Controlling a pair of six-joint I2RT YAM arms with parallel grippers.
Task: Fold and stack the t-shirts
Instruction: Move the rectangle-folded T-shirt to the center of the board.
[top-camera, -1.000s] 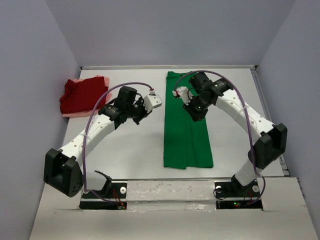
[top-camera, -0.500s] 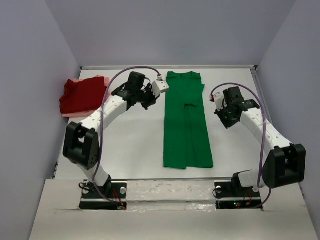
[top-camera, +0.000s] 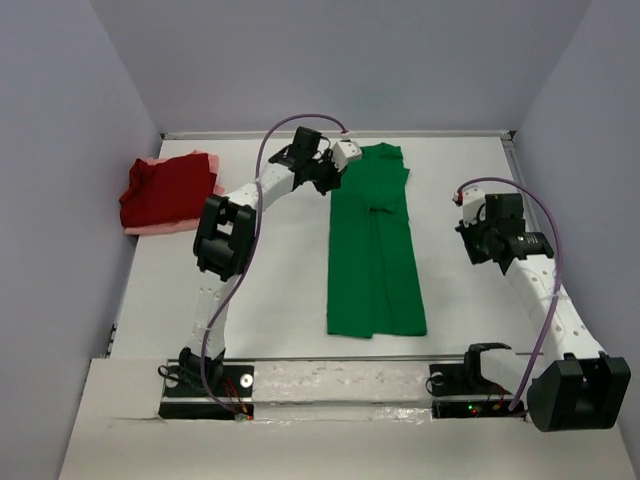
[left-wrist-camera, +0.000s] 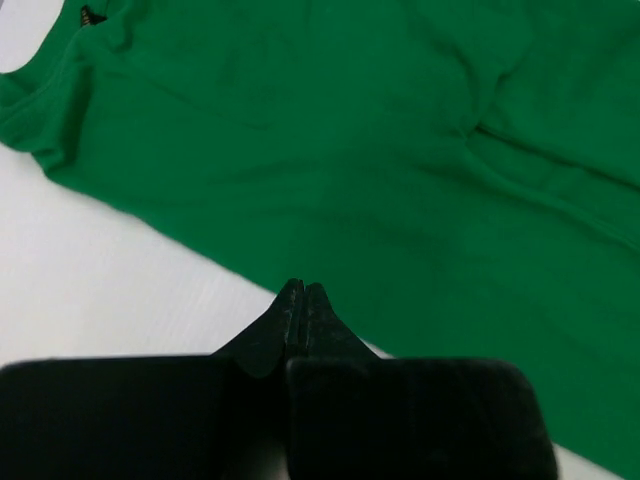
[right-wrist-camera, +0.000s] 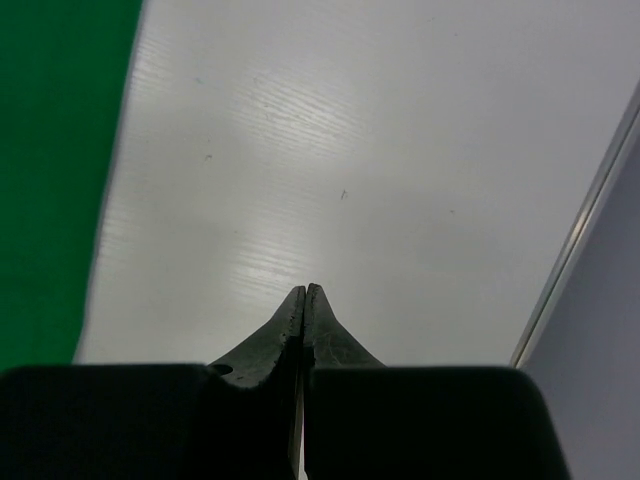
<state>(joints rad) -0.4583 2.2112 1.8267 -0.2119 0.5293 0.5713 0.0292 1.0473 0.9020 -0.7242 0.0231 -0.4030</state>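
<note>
The bright green t-shirt (top-camera: 372, 245) lies on the table as a long strip folded lengthwise, its collar (left-wrist-camera: 40, 60) at the far end. The dark red t-shirt (top-camera: 165, 188) lies folded at the far left on top of the pale pink t-shirt (top-camera: 150, 229). My left gripper (top-camera: 328, 180) reaches far back to the green shirt's upper left edge. Its tips (left-wrist-camera: 303, 291) are shut just over that edge, and I see no cloth between them. My right gripper (top-camera: 478, 245) is shut over bare table (right-wrist-camera: 330, 150), right of the green shirt (right-wrist-camera: 55, 150).
Grey walls (top-camera: 70, 150) close in the white table (top-camera: 260, 270) on three sides. A raised rail (right-wrist-camera: 590, 230) runs along the right edge, near my right gripper. Both arm bases (top-camera: 205, 380) sit at the near edge.
My left arm has stretched back and right, from mid-table to the green shirt's upper left edge. My right arm has pulled off the shirt to the right side of the table.
</note>
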